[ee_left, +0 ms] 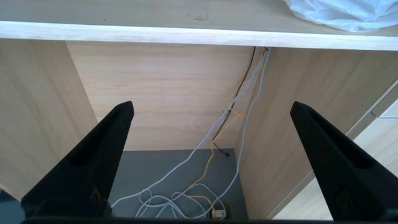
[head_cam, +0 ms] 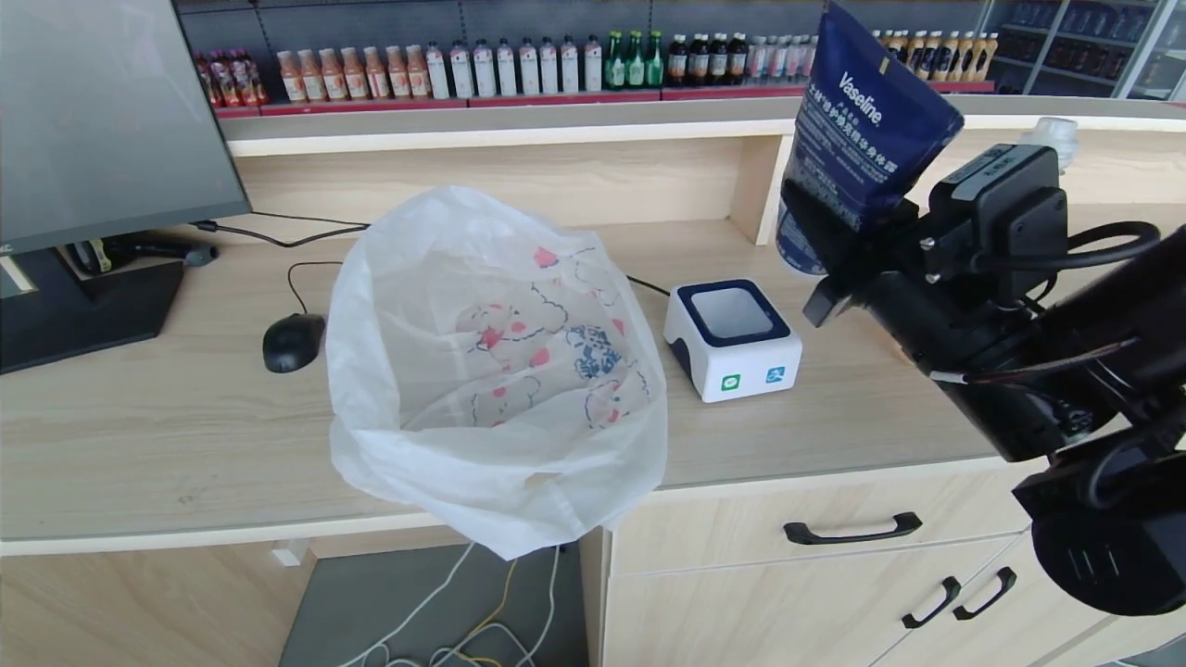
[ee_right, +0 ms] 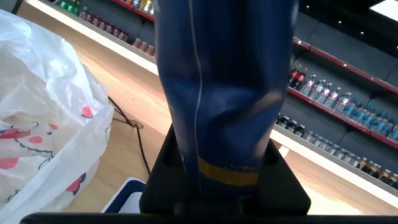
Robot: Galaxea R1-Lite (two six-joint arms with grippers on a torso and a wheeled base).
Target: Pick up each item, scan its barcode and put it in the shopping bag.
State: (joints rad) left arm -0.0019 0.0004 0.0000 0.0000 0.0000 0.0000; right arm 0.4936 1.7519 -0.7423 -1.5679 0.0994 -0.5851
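Shopping bag (head_cam: pixel 500 389) on counter (head_cam: pixel 167 426) between mouse (head_cam: pixel 294 341) at left and scanner (head_cam: pixel 732 343) at right; pouch (head_cam: pixel 862 111) aloft farther right

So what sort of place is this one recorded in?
Most likely a shop checkout, real or mock-up: shelves of bottled drinks run behind the wooden counter, where a barcode scanner sits beside an open shopping bag. The right tool holds a blue pouch.

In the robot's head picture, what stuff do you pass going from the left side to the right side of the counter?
Monitor → mouse → shopping bag → scanner → blue pouch, held up in the right gripper.
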